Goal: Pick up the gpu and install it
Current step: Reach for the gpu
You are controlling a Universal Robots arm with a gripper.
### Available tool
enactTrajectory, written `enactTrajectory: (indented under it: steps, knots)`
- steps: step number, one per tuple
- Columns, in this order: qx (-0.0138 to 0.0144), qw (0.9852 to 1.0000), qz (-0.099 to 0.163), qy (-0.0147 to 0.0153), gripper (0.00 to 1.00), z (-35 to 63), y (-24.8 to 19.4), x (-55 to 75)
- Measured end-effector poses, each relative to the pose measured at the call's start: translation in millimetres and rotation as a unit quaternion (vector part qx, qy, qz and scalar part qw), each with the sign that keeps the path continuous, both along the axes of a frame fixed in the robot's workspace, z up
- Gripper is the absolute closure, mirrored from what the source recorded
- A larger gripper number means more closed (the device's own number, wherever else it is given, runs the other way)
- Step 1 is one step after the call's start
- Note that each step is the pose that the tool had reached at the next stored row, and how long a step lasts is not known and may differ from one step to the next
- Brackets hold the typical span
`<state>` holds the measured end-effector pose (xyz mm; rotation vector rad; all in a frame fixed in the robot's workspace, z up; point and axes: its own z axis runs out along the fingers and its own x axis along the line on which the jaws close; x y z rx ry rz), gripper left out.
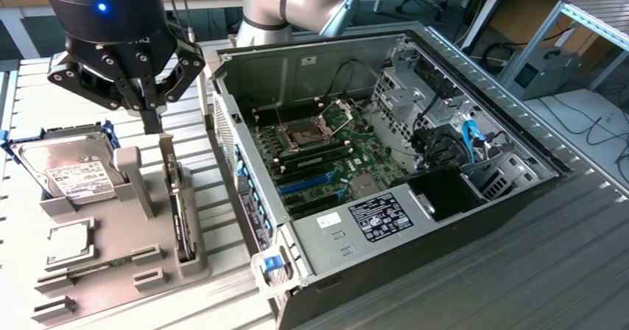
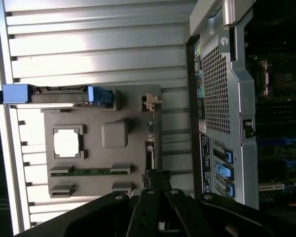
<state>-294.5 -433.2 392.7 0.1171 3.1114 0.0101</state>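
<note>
Gripper (image 1: 150, 124): fingers drawn together over the bracket end of the gpu (image 1: 177, 205); they do not pinch it. Gpu: on edge in its slot, along the fixture (image 1: 108, 230) edge nearest the case (image 1: 285, 72). Step: pickup, I judge; install not begun. Lift calls for a straight pull, clear of the case wall. Surface: ribbed metal table (image 1: 550, 271). Room: benches and cables behind.
</note>
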Motion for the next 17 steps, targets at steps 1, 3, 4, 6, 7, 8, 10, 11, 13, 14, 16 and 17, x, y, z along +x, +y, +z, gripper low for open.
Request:
enactTrajectory:
  steps: [1,3,4,6,7,8,10,11,13,14,16,17]
  knots:
    - [-0.0002,1.0000,0.000,0.0000,0.89,0.0,-0.1,-0.1]
    - [-0.0006,1.0000,0.000,0.0000,0.89,0.0,-0.4,-0.2]
    - [-0.0009,1.0000,0.000,0.0000,0.89,0.0,-0.6,-0.3]
    - [-0.0012,1.0000,0.000,0.0000,0.89,0.0,-0.9,-0.4]
    - [-0.0014,1.0000,0.000,0.0000,0.89,-0.1,-1.0,-0.5]
    - [-0.0016,1.0000,0.000,0.0000,0.89,-0.1,-1.2,-0.6]
    - [-0.0020,1.0000,0.000,0.0000,0.89,-0.1,-1.5,-0.8]
    - [-0.0022,1.0000,0.000,0.0000,0.89,-0.1,-1.7,-0.9]
    - [-0.0026,1.0000,0.000,0.0000,0.89,-0.1,-1.9,-1.0]
    - [-0.0028,1.0000,0.000,0.0000,0.89,-0.1,-2.1,-1.1]
    - [-0.0034,1.0000,0.000,0.0000,0.89,-0.1,-2.5,-1.3]
    - [-0.0037,1.0000,0.000,0.0000,0.89,-0.1,-3.0,-1.5]
